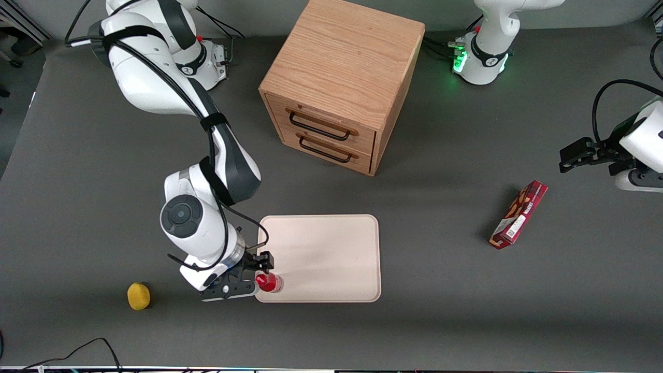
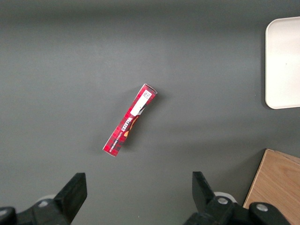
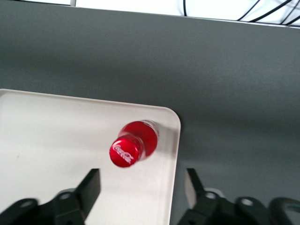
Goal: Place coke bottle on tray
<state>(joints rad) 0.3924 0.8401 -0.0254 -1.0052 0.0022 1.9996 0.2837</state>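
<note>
Even overhead light, soft shadows beside the cabinet (image 1: 339, 83), blurred end effector (image 3: 140, 192) fingers.

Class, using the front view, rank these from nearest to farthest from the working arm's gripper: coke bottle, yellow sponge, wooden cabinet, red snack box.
From the gripper, open:
1. Coke bottle, beside it, on the tray corner.
2. Yellow sponge, toward the working arm's end.
3. Wooden cabinet, farther from the camera.
4. Red snack box, toward the parked arm's end.

Tray (image 2: 283, 61) cut off (frame edge)
</note>
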